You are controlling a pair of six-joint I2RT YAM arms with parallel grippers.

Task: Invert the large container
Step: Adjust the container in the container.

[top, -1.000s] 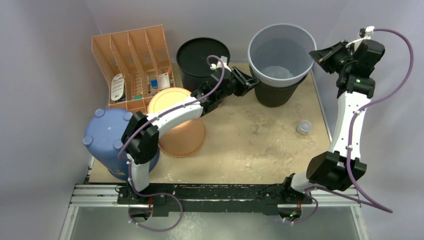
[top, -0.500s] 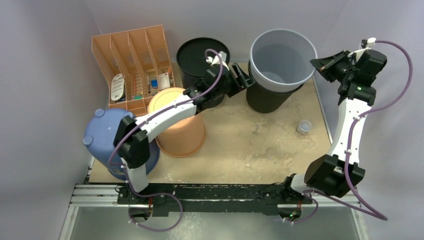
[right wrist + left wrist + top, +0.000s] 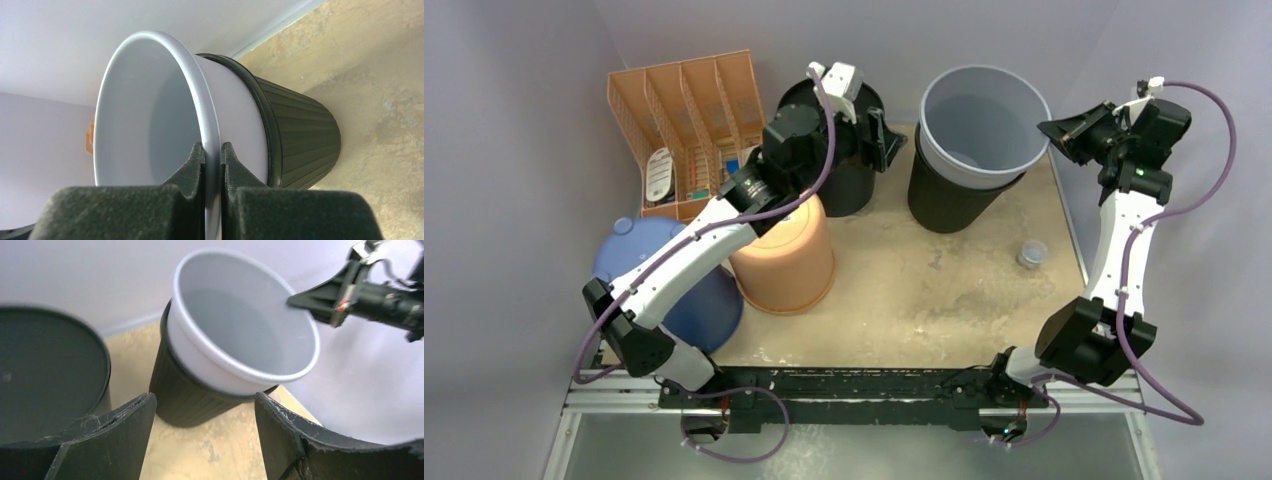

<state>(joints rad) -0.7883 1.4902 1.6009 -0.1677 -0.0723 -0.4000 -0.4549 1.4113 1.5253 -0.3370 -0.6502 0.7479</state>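
Grey large container [image 3: 976, 125] upright, nested inside the black ribbed bin [image 3: 954, 205]. Right fingers [image 3: 192, 165] clamped on the container's rim; left fingers [image 3: 115, 440] apart, empty, left of the bin.

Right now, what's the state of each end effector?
The left end effector is open, holding nothing.
The right end effector is shut on the grey bucket.

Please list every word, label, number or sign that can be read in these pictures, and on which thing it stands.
No text can be read.
Packets in the orange organizer: printed labels, too small and blurred to read.
Grey bucket: no lettering visible.
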